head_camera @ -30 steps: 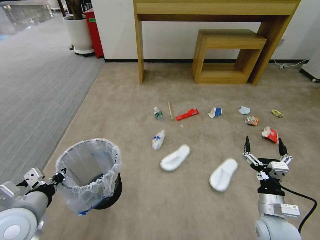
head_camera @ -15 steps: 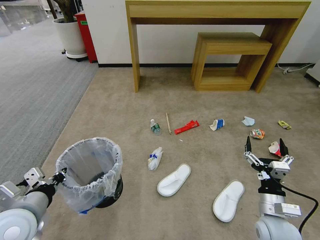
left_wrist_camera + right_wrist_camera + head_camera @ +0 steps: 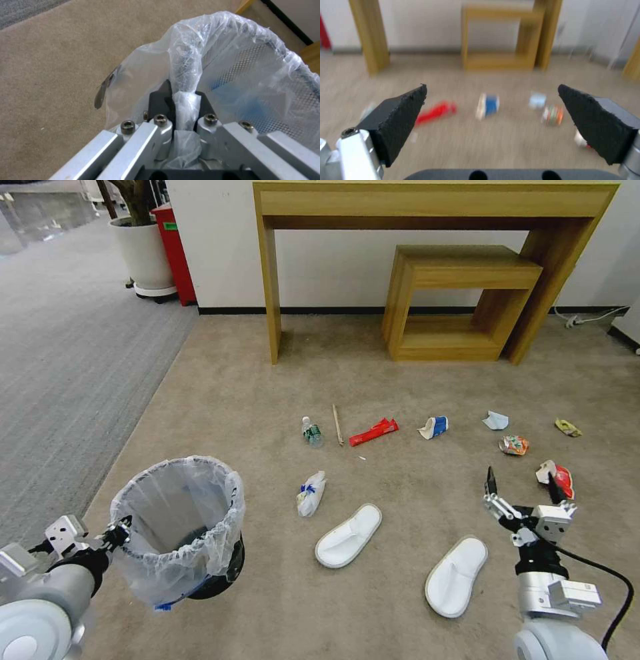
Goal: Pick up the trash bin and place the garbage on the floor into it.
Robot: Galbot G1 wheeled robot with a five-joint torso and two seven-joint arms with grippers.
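Note:
The trash bin [image 3: 180, 527], black with a crinkled whitish bag over its rim, hangs tilted at the lower left. My left gripper [image 3: 123, 530] is shut on its near rim; the left wrist view shows my left gripper [image 3: 185, 105] pinching the bag-covered rim. Garbage lies on the beige floor [image 3: 233, 400]: two white slippers [image 3: 348, 527] [image 3: 457, 575], a bottle, a crumpled plastic bag, a stick [image 3: 338, 425], a red wrapper [image 3: 375, 432], a blue-white cup [image 3: 433, 427], a can [image 3: 514, 445], a red-white cup [image 3: 557, 478] and a yellow wrapper [image 3: 568, 428]. My right gripper [image 3: 522, 481] is open above the floor near the red-white cup, holding nothing.
A wooden console table [image 3: 433, 200] with a smaller table [image 3: 460, 300] under it stands against the far wall. Grey striped carpet [image 3: 67, 367] runs along the left. A white planter [image 3: 143, 253] and a red bin [image 3: 175, 247] stand at the far left.
The whole picture shifted a second ago, so the camera moved. Since then the right gripper has moved down, still open. The left gripper still holds the bin's rim.

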